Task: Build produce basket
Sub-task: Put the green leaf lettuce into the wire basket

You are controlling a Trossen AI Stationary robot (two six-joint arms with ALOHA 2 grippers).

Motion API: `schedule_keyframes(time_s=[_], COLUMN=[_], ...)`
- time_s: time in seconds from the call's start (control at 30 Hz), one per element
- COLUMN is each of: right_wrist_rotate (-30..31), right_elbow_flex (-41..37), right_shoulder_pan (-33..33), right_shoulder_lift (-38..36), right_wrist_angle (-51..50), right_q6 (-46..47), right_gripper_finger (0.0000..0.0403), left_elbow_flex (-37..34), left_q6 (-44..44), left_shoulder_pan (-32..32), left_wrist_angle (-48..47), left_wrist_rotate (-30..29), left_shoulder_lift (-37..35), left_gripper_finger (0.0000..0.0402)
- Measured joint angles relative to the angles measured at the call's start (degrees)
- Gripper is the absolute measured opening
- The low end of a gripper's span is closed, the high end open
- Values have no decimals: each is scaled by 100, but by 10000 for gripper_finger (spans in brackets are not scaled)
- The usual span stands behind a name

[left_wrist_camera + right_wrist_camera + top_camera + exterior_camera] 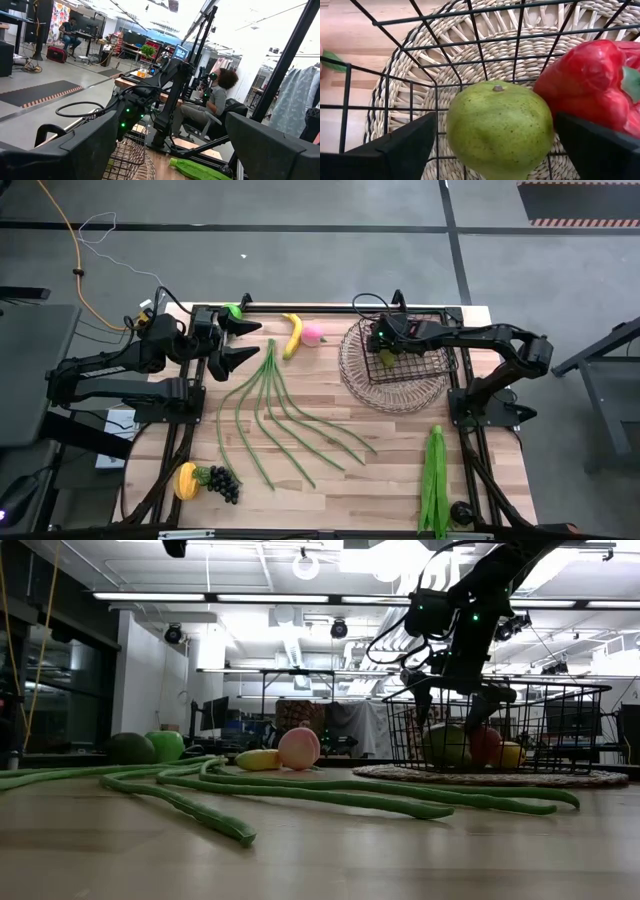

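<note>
Inside the basket point(395, 365), near the table's point(400, 470) far right corner, a green pear point(499, 129) lies directly between the spread, empty fingers of the right gripper point(385, 345), stem end toward the camera, touching the red pepper point(590, 85). The left gripper point(235, 345), fingers apart and empty, waits at the far left edge, nearer the banana point(292, 335) and peach point(313, 332).

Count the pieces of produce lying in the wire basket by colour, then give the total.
Green: 1, the pear
Red: 1, the red pepper
Yellow: 1, a yellow fruit
Total in the basket: 3
</note>
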Motion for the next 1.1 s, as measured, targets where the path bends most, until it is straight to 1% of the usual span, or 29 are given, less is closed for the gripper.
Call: schedule_keyframes(time_s=[0.13,0.27,0.4,0.6,0.7,0.83,0.93,1.1], right_wrist_rotate=[-8,-6,23,30,93,67,-385,-1471], right_elbow_flex=[98,408,854,1399,1422,1237,927,183], right_shoulder_pan=[2,2,33,381,638,1074,1429,1942], right_shoulder_lift=[-20,-20,-114,-720,-1203,-1904,-2437,-3129], right_wrist_angle=[-209,-809,-1282,-1246,-1040,-689,-86,1815], right_q6=[-33,-263,-873,-2013,-2439,-2918,-3232,-3677], right_gripper_finger=[388,387,387,387,387,387,387,387], left_elbow_flex=[0,0,0,0,0,0,0,0], left_q6=[0,0,0,0,0,0,-2,-5], left_shoulder_pan=[0,-2,-2,-2,-2,-2,-2,-2], left_wrist_angle=[0,0,0,0,0,0,0,0], left_wrist_rotate=[0,0,0,0,-32,-109,-109,-288], left_shoulder_lift=[1,2,2,2,2,2,2,2], left_gripper_finger=[355,355,355,355,355,355,355,355])
